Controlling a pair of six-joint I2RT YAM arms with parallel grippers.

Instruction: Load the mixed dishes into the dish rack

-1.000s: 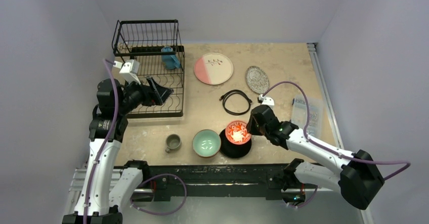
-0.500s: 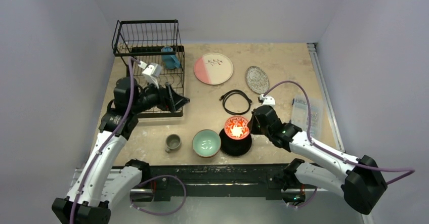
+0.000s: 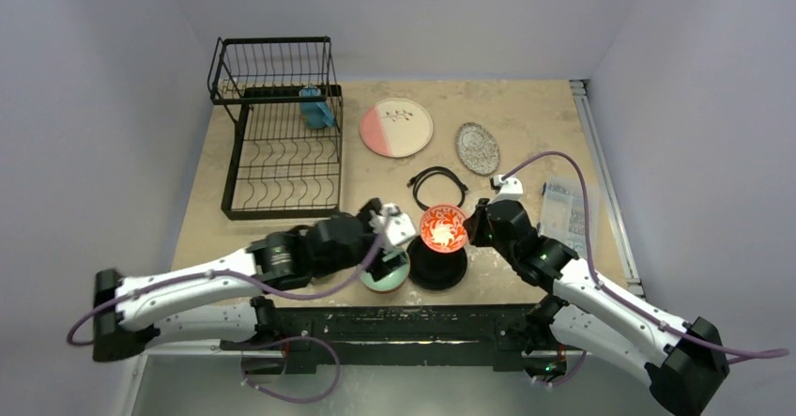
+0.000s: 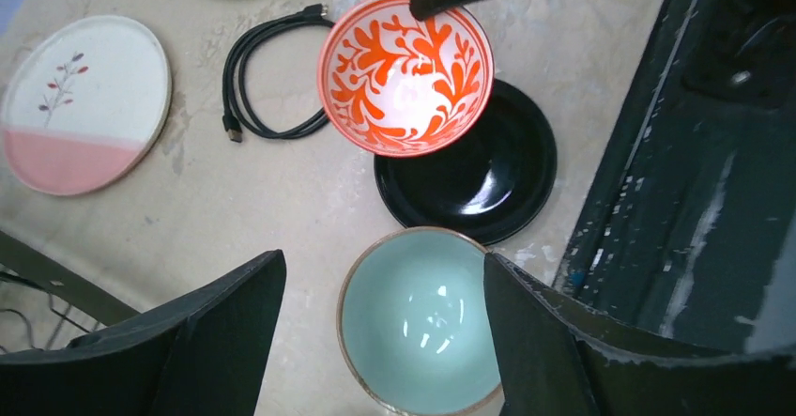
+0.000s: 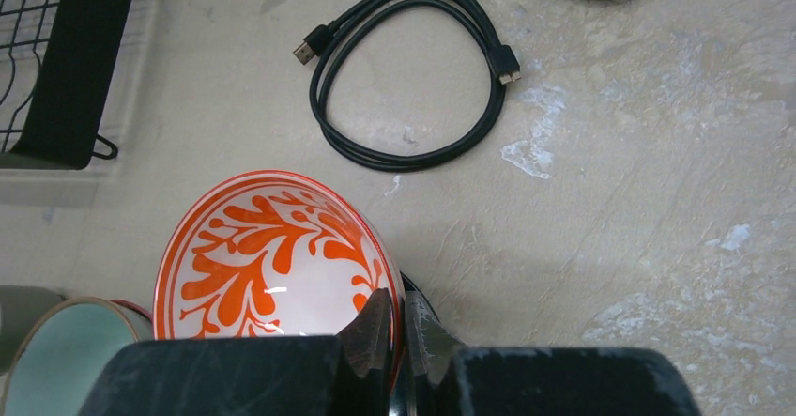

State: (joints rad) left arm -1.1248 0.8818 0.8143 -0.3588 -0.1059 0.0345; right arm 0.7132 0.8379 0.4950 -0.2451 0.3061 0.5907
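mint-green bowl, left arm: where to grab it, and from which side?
Pinch the rim of the mint-green bowl from above, one finger inside and one outside: it sits upright, mouth up, with a thin wall. Take the far rim, which faces bare table; the black plate crowds its right side. The left gripper hangs open over it.

The dish rack point(image 3: 282, 144) stood at the bench's point(image 3: 526, 106) far left, a mug point(image 3: 316, 109) in it. Rightward lay the large plate point(image 3: 396, 127), then the small plate point(image 3: 477, 146), the cable point(image 3: 439, 189) before them. Nearer, the raised bowl point(image 4: 405, 73) hung over the third plate point(image 4: 497, 177), the other bowl point(image 4: 418, 327) left of it, the parts box point(image 3: 561, 211) far right.
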